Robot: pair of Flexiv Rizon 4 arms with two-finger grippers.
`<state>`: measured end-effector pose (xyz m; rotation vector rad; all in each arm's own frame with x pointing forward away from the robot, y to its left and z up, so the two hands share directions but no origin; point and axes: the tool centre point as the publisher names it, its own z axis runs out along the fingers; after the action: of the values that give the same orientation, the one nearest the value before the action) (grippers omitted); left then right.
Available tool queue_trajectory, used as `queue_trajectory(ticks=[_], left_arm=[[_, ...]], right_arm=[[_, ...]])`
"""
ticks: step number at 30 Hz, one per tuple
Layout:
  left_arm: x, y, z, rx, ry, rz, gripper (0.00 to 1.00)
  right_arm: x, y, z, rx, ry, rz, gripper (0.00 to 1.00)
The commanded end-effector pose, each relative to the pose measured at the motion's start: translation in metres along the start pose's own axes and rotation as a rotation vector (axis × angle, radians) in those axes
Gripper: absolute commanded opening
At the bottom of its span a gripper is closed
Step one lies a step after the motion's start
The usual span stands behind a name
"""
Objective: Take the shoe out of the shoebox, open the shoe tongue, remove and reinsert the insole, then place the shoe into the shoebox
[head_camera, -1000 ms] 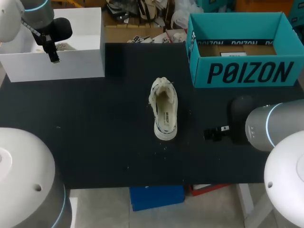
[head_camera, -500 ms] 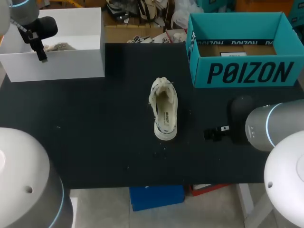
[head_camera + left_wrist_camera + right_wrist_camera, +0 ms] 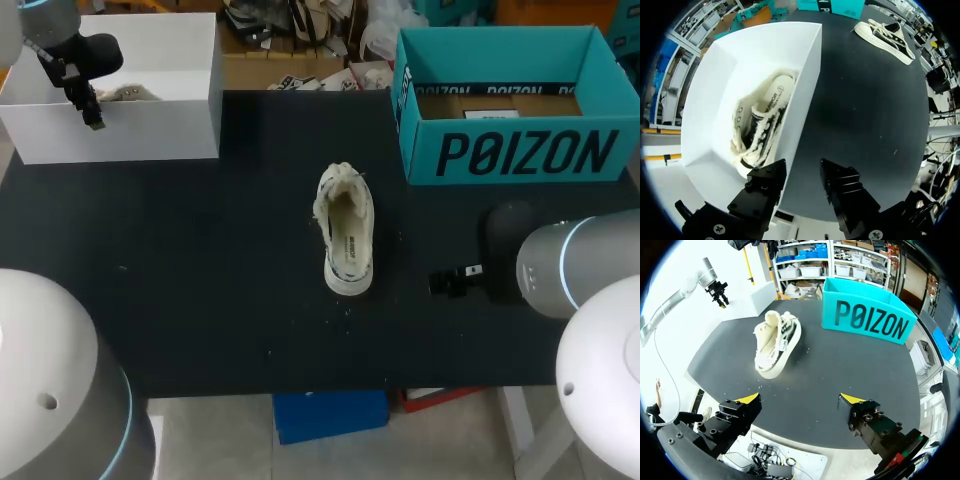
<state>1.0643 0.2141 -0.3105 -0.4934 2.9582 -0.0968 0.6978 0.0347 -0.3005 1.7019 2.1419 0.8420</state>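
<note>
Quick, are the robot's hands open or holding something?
Left gripper: open, empty, by the white box.
Right gripper: open, empty.

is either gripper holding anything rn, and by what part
Nothing held: left gripper open over the white box, right gripper open, apart from the shoe on the table.

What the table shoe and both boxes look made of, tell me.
Shoe: likely canvas, cream with frayed edges.
Teal box: probably cardboard, matte print, brown bare inside.
White box: thin, stiff, matte walls; cardboard or plastic, unclear.
</note>
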Motion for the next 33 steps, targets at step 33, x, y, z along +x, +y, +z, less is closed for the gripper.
queue_trajectory(ticks=[33], left_arm=[[-0.053,-0.01,0.0,-0.057,0.199,0.273,0.49]], right_arm=[[0.001,-0.001,0.001,-0.004,-0.001,0.001,1.0]])
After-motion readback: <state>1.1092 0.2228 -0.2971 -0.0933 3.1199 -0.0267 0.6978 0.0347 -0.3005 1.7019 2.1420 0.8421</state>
